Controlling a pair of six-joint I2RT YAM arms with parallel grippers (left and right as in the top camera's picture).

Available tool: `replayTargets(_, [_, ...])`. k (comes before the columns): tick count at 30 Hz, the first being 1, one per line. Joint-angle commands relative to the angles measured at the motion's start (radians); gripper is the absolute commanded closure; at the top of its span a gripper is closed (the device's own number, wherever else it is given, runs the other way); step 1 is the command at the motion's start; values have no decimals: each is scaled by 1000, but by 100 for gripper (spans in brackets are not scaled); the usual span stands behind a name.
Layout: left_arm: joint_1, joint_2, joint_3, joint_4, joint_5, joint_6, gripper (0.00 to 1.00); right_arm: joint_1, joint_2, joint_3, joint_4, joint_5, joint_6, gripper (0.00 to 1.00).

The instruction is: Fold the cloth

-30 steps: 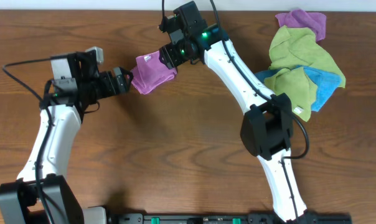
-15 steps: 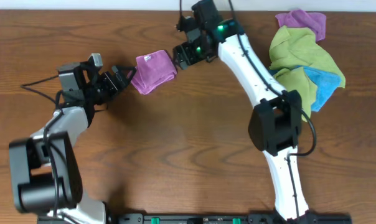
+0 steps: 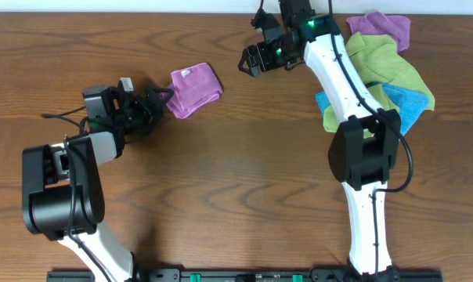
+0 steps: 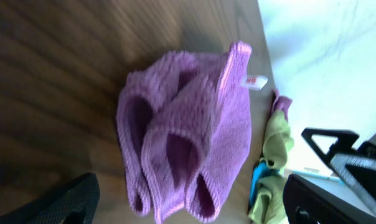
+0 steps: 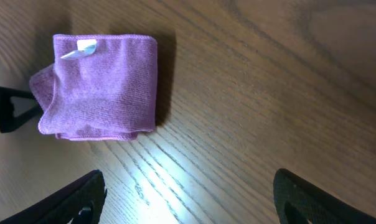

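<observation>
I see the cloth [image 3: 194, 90] folded near the far edge of the table [image 3: 221, 172], long axis diagonal. The left gripper [image 3: 162, 103] gapes just beside it and the right gripper [image 3: 247, 63] stands wide, both empty.

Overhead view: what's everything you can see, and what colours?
folded cloth: one, lilac-purple, upper left of middle on the table
tag: one, white, at the folded cloth's edge
second purple cloth: one, purple, crumpled, far right corner
green cloths: apparently two, lime green, heaped at right
blue cloth: one, bright blue, partly under the green
table: one, brown wood, under everything
arms: two, white with black joints, left and right
left pincer: one, black, open, just left of the folded cloth
right pincer: one, black, open, right of the folded cloth, apart from it
</observation>
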Motion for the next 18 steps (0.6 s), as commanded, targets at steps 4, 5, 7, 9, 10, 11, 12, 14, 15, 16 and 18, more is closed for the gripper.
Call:
replayTargets(4, [-20, 61, -1, 30, -25, -79, 5, 4, -23, 12, 8, -22, -26, 14])
replayTargets(5, [-26, 65, -1, 29, -29, -84, 5, 4, -23, 12, 9, -22, -26, 13])
replayTargets(7, [-44, 74, 2, 31, -40, -90, 5, 4, -23, 12, 14, -22, -25, 13])
replayTargets(9, [-57, 79, 3, 31, -52, -102, 4, 4, -23, 12, 19, -22, -25, 13])
replayTargets(10, [-66, 79, 3, 30, -60, -112, 5, 4, -23, 12, 23, -22, -25, 13])
replayTargets(11, [-74, 80, 3, 30, -64, -119, 5, 4, -23, 12, 25, -22, -25, 13])
replayTargets(12, [-87, 80, 3, 27, -85, -128, 5, 4, -23, 12, 27, -22, -25, 13])
replayTargets(14, [-100, 80, 3, 26, -119, -138, 5, 4, -23, 12, 27, -22, -25, 13])
replayTargets(15, [-103, 80, 3, 26, -134, -138, 5, 4, -23, 12, 27, -22, -25, 13])
replayTargets(16, [-106, 80, 4, 26, -146, -139, 5, 4, -23, 12, 26, -22, -25, 13])
replayTargets(18, [-112, 83, 5, 26, -164, -145, 5, 4, -23, 12, 26, -22, -25, 13])
